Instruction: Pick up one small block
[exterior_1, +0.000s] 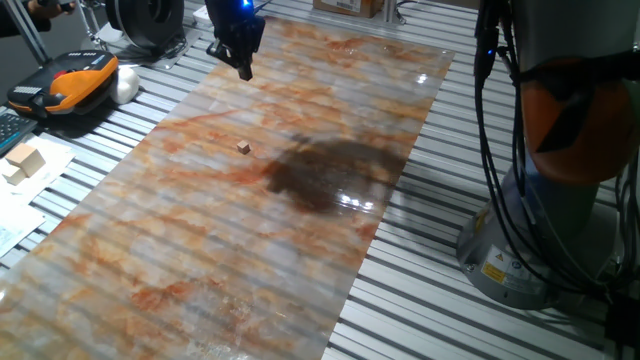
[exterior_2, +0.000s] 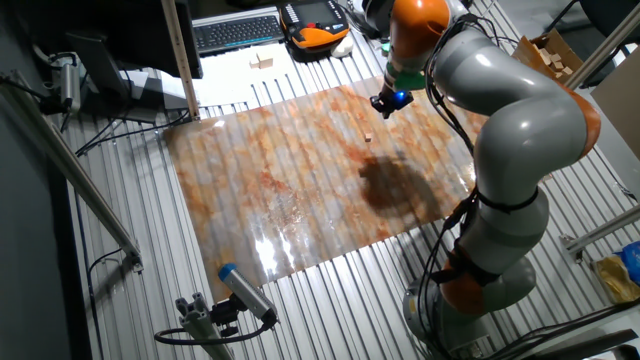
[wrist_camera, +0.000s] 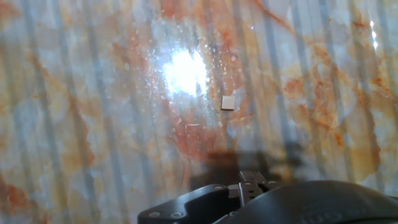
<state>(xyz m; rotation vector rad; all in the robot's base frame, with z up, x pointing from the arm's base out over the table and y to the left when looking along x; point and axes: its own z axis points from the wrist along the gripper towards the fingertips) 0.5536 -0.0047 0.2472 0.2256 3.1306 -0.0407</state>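
Small block lies alone on marbled orange sheet covering slatted bench, just beside dark shadow patch. Gripper hangs in air well apart from block, holding nothing; fingers are shut. Hand view shows block near bright glare.
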